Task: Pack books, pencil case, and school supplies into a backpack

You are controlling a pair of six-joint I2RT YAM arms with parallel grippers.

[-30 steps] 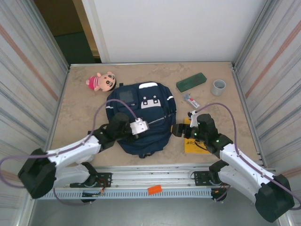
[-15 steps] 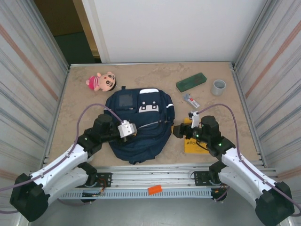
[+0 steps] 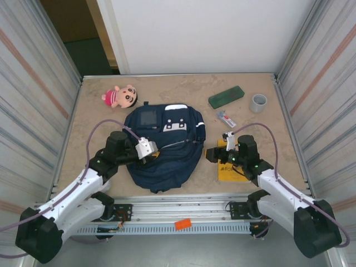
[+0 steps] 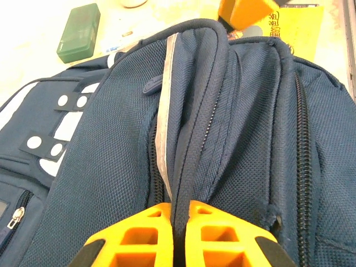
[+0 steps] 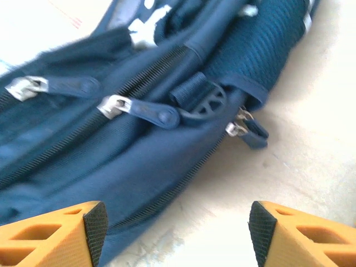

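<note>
The left hand (image 3: 151, 153), pinched on a fold of the backpack (image 3: 172, 161), now sits farther toward the left edge of the surface (image 3: 94, 111) than a second ago. The backpack has come with it, sliding left and slightly toward the near edge, with its body more bunched. The right hand (image 3: 212, 154) holds its fingers somewhat closer together than before.

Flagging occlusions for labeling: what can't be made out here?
Top view: yellow book partly under the right arm; cover text too small.
Top view: white-and-red stick too small to identify.
Left wrist: backpack interior hidden by the fold the left fingers pinch.
Right wrist: zipper pulls blurred.
</note>
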